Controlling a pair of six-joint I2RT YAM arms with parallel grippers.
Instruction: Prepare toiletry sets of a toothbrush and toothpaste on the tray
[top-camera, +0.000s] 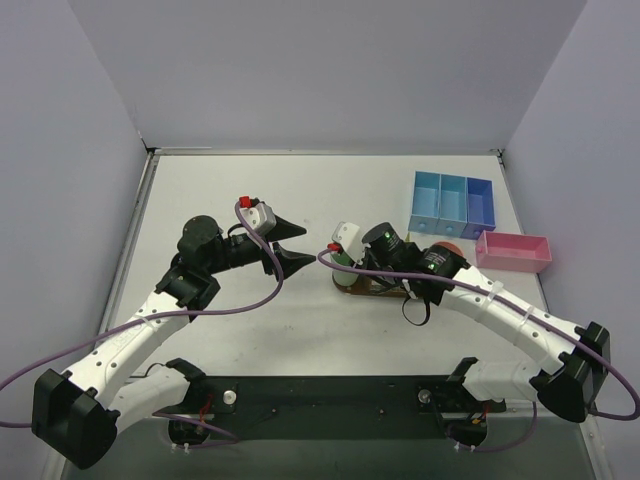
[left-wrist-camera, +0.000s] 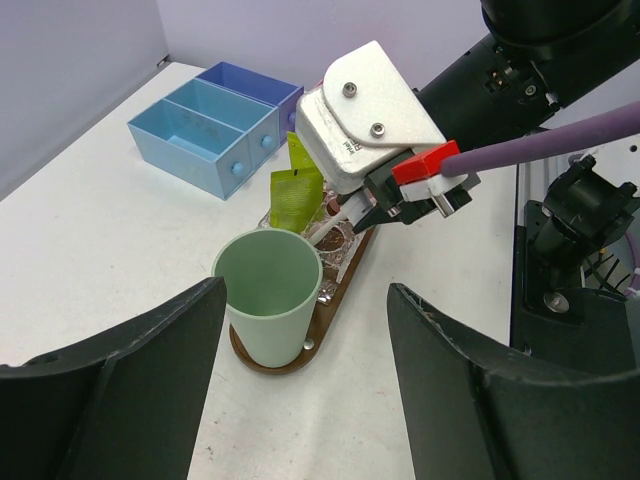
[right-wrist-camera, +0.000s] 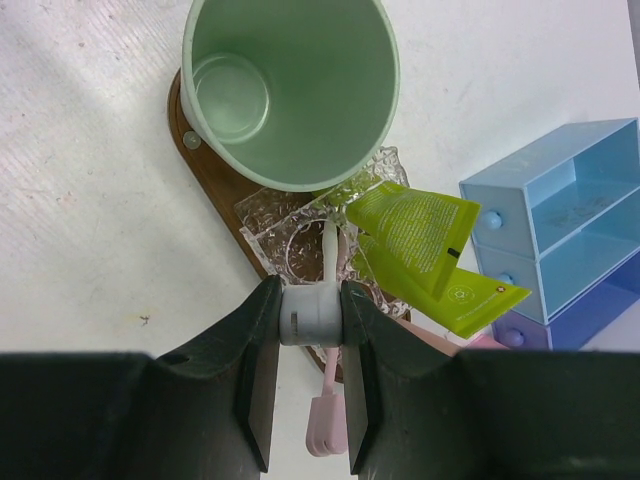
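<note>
The right hand (right-wrist-camera: 312, 290) is clamped on a toothbrush (right-wrist-camera: 327, 245) over the tray (right-wrist-camera: 215, 185), beside two toothpaste tubes (right-wrist-camera: 415, 230). The left hand (top-camera: 297, 245) gapes, empty.

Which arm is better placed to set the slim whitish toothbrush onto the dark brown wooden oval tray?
Right. The right gripper is shut on the slim whitish toothbrush over the brown wooden tray, beside the lime-green toothpaste tubes. The left gripper hangs open and empty, off to the tray's side.

Right hand (right-wrist-camera: 310, 318) grips the toothbrush (right-wrist-camera: 329, 252) over the tray (right-wrist-camera: 213, 188).
</note>
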